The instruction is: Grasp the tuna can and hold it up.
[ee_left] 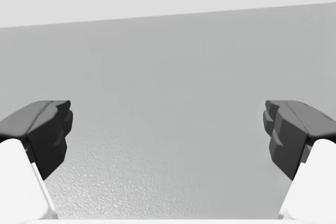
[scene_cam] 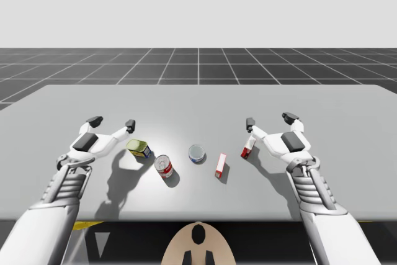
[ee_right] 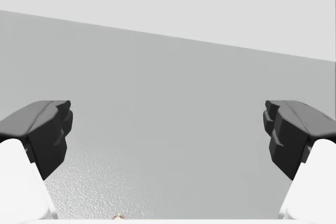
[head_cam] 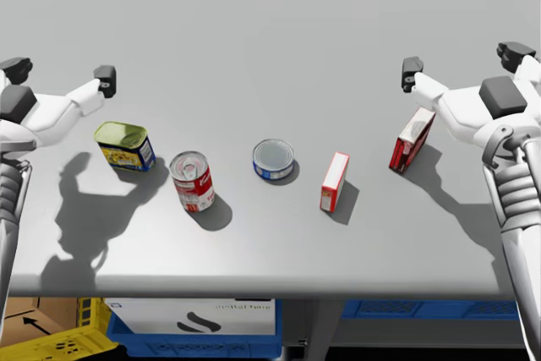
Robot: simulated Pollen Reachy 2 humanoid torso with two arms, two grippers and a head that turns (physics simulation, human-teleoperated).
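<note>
The tuna can [scene_cam: 196,153] [head_cam: 273,159] is a low, flat round tin with a blue side and silver lid, standing upright near the table's middle. My left gripper [scene_cam: 112,123] [head_cam: 57,73] hovers open well to its left, beside a yellow-topped can. Off to the right, my right gripper [scene_cam: 270,120] [head_cam: 461,56] is open over a red box. In the left wrist view the gripper [ee_left: 168,132] has only bare table between its fingers. The right gripper [ee_right: 168,132] likewise has nothing between its fingers.
A yellow-topped blue can [scene_cam: 139,148] [head_cam: 125,144], a red and white can [scene_cam: 164,166] [head_cam: 193,180], a standing red and white box [scene_cam: 221,165] [head_cam: 334,181] and a leaning red box [scene_cam: 248,148] [head_cam: 412,139] share the grey table [scene_cam: 198,100]. Crates [head_cam: 194,327] sit below the front edge.
</note>
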